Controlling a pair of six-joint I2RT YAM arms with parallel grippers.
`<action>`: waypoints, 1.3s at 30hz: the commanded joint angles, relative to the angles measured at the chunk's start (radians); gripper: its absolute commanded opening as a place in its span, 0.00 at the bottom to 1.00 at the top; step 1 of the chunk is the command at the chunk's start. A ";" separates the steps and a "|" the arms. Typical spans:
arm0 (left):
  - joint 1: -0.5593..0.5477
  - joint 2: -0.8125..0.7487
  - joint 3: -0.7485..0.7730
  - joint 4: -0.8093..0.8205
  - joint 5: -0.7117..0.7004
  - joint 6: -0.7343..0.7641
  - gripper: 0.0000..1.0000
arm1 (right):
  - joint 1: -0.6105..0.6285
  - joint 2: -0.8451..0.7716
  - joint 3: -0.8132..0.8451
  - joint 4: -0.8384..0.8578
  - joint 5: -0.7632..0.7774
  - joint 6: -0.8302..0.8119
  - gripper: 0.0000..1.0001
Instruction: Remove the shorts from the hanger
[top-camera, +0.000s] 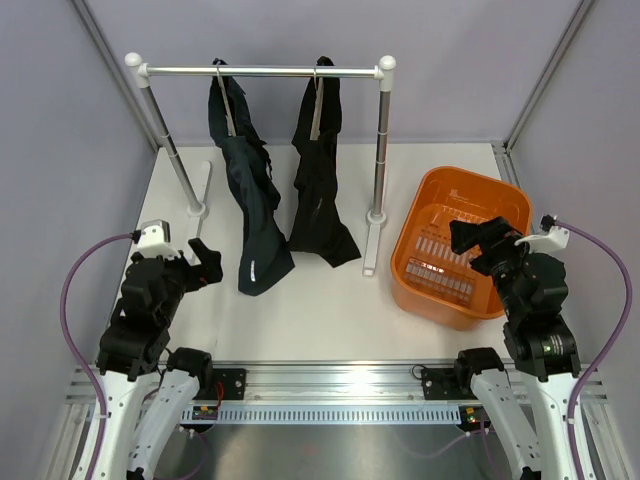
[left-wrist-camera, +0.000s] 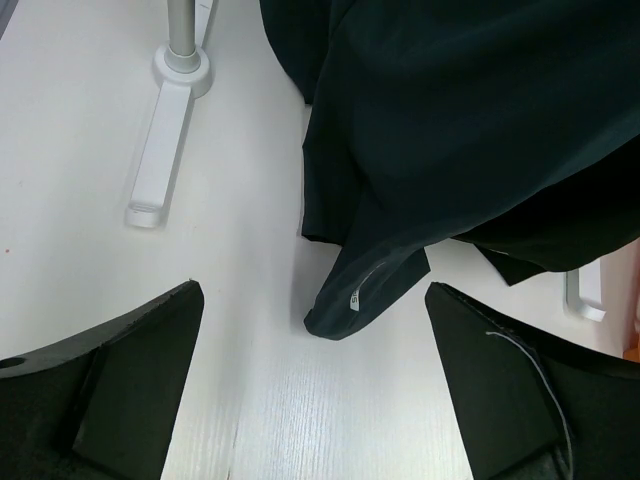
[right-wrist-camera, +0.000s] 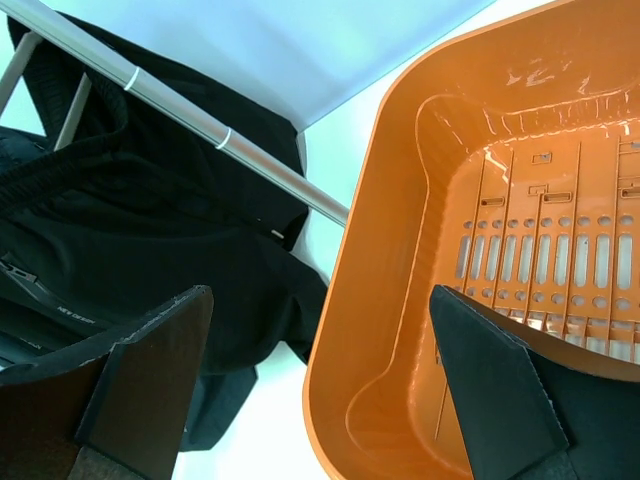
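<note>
The shorts (top-camera: 252, 200) are hanging as two limp, dark pairs from thin hangers (top-camera: 228, 108) on the metal rail (top-camera: 270, 71) in the upper middle of the top view. Their matte fabric is draping in long folds, and their hems are reaching down to the white table (top-camera: 330, 310). The pair nearer the frame's left is showing a small white mark (top-camera: 256, 271) at its hem.

Your left gripper (top-camera: 208, 262) is hovering low in the lower left of that view, its arm folded close. It is pointing toward that marked hem but staying apart from it. Its blunt black fingers (left-wrist-camera: 130, 370) are spread wide and gripping nothing.

Your right gripper (top-camera: 463, 238) is reaching over the orange plastic basket (top-camera: 412, 235) at the right of the frame, its fingers likewise parted and holding nothing. The basket is showing glossy, rounded walls and a slotted floor, and it is sitting just beside the rack's chrome upright (top-camera: 381, 150).
</note>
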 joint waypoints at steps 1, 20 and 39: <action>0.005 -0.001 0.008 0.041 0.003 0.006 0.99 | -0.004 0.003 -0.012 0.013 -0.006 -0.015 0.99; 0.005 0.312 0.480 0.087 0.055 0.013 0.99 | -0.003 0.046 -0.016 0.022 -0.062 -0.059 0.99; -0.021 1.058 1.190 0.173 -0.066 0.013 0.96 | -0.006 0.108 0.037 0.005 -0.178 -0.098 0.99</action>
